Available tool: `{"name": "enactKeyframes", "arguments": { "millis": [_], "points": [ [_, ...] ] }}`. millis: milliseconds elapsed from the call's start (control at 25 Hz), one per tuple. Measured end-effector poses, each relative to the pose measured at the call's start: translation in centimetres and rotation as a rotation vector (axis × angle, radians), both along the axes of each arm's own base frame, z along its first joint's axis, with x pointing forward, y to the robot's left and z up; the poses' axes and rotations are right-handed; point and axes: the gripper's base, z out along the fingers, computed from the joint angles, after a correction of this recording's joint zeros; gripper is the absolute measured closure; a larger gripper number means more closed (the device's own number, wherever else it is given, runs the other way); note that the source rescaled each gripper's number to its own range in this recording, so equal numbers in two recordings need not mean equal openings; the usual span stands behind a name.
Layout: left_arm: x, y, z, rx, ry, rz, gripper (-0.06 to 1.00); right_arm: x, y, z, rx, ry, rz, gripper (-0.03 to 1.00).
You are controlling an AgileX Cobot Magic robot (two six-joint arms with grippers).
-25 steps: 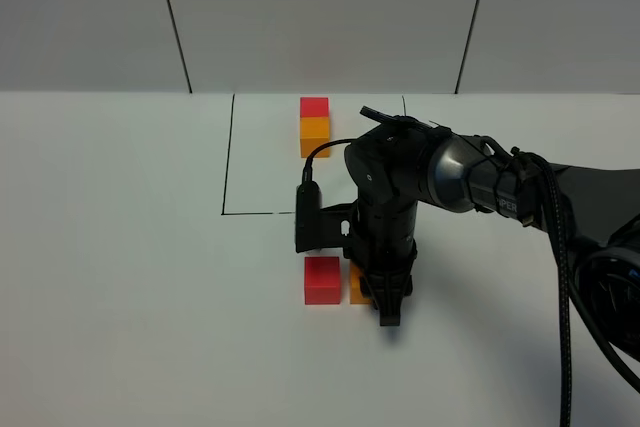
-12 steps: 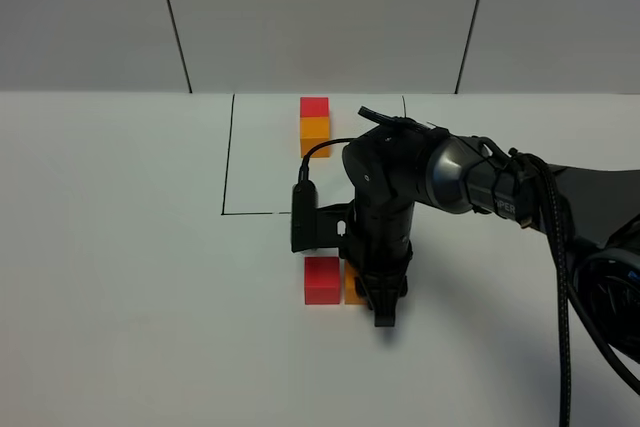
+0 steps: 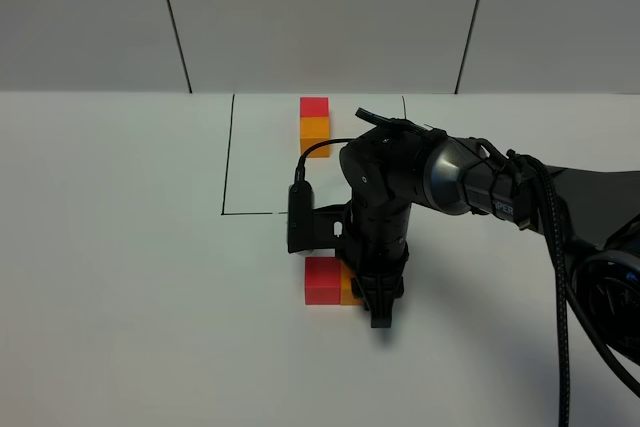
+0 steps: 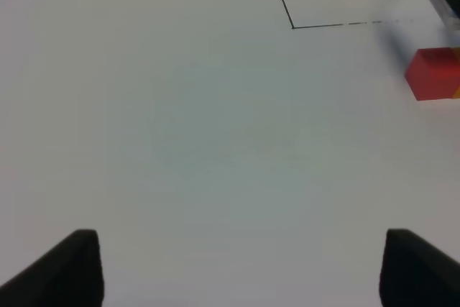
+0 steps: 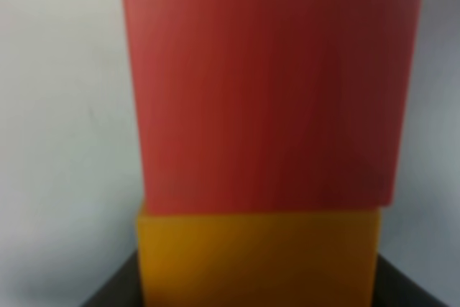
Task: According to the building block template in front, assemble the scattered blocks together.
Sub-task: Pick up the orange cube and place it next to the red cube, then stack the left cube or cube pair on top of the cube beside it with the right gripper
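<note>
Since the frame of one second before, the right end effector [image 3: 372, 305] has gone toward 9 o'clock and has brought the orange cube [image 3: 346, 289] with it. The gap to the red cube [image 3: 322, 280] is now closed and their faces touch. Its dark fingers [image 5: 115, 296] press on two opposite sides of the orange cube, so it is holding this cube. Both cubes are plain and matte, with sharp edges, and equal in size. Together they make a short bar on the surface [image 3: 120, 297]. In the high view its long axis runs from 9 to 3 o'clock, with red at 9. At 12 o'clock from them stands the building block template [image 3: 314, 120], which looks smaller. Its long axis runs from 12 to 6 o'clock, with red at 12, and it is inside a thin black-line square [image 3: 228, 157]. The left end effector [image 4: 241, 278] hangs over the smooth white surface with its fingers spread wide.
</note>
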Motion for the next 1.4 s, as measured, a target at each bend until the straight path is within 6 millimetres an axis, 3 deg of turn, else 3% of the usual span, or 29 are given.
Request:
{"name": "enactKeyframes", "arguments": {
  "millis": [440,560,640,880,920,1040,1200,1400],
  "points": [
    [0.0,0.0,0.0,0.0,0.0,0.0,0.24,-0.1,0.4,0.2,0.047,0.007,-0.025,0.97],
    [0.0,0.0,0.0,0.0,0.0,0.0,0.24,-0.1,0.8,0.8,0.096,-0.004,-0.045,0.9],
    [0.0,0.0,0.0,0.0,0.0,0.0,0.24,-0.2,1.0,1.9,0.115,-0.023,-0.044,0.76],
    [0.0,0.0,0.0,0.0,0.0,0.0,0.24,-0.8,0.6,5.0,0.134,-0.031,-0.086,0.08],
    [0.0,0.0,0.0,0.0,0.0,0.0,0.24,-0.9,0.5,5.5,0.134,-0.027,-0.111,0.01],
    [0.0,0.0,0.0,0.0,0.0,0.0,0.24,-1.2,0.3,7.4,0.155,-0.047,-0.205,-0.03],
    [0.0,0.0,0.0,0.0,0.0,0.0,0.24,-1.6,-0.7,12.2,0.255,-0.111,-0.376,-0.03],
    [0.0,0.0,0.0,0.0,0.0,0.0,0.24,-2.4,-4.6,19.0,0.427,-0.23,-0.596,-0.03]
  ]
}}
